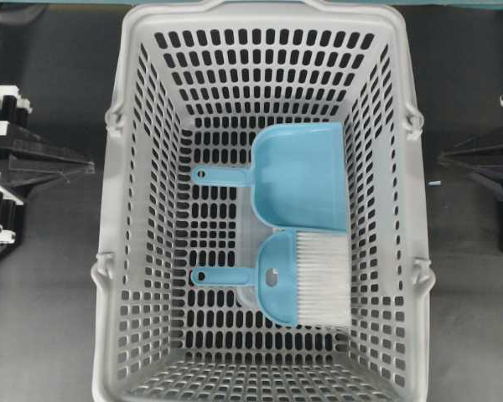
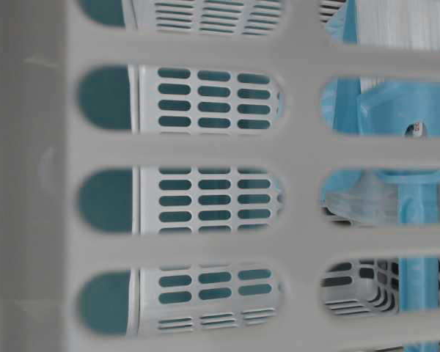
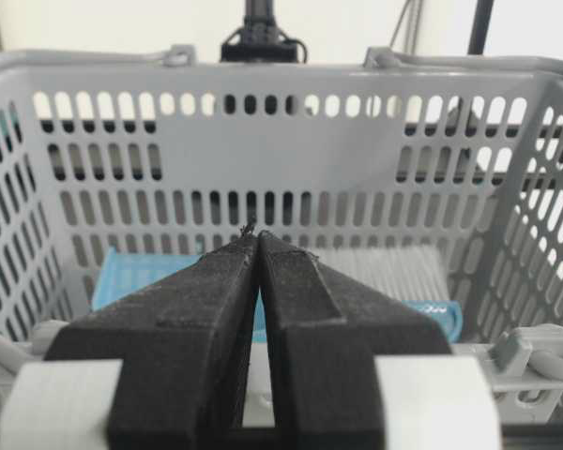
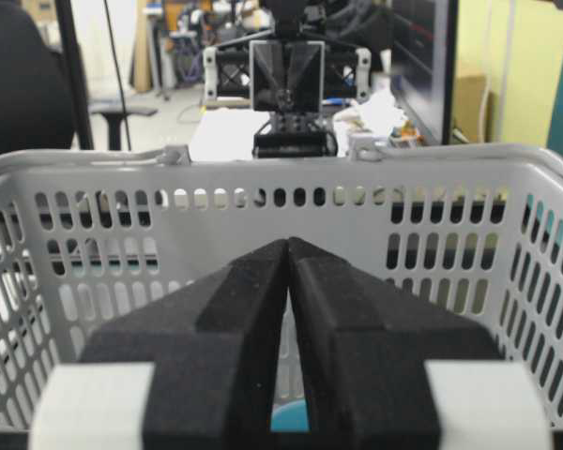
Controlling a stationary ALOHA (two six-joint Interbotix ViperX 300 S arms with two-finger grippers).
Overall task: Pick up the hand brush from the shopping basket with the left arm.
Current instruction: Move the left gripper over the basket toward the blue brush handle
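The left gripper [image 3: 255,246], pressed together outside the basket [image 1: 117,209] wall, should spread, clear the rim and descend onto the thin handle of the brush [image 1: 298,278] lying ahead beside the dustpan [image 1: 306,176].

Even, soft light from above on the shopping basket [image 1: 260,50], shadows faint, dark bench [image 1: 42,318] soaking it up. Down at bench level the near basket wall is a soft blur, far wall sharper. Left wrist view: background blown out white. Both pincers close up, fuzzy at the bottom edge.
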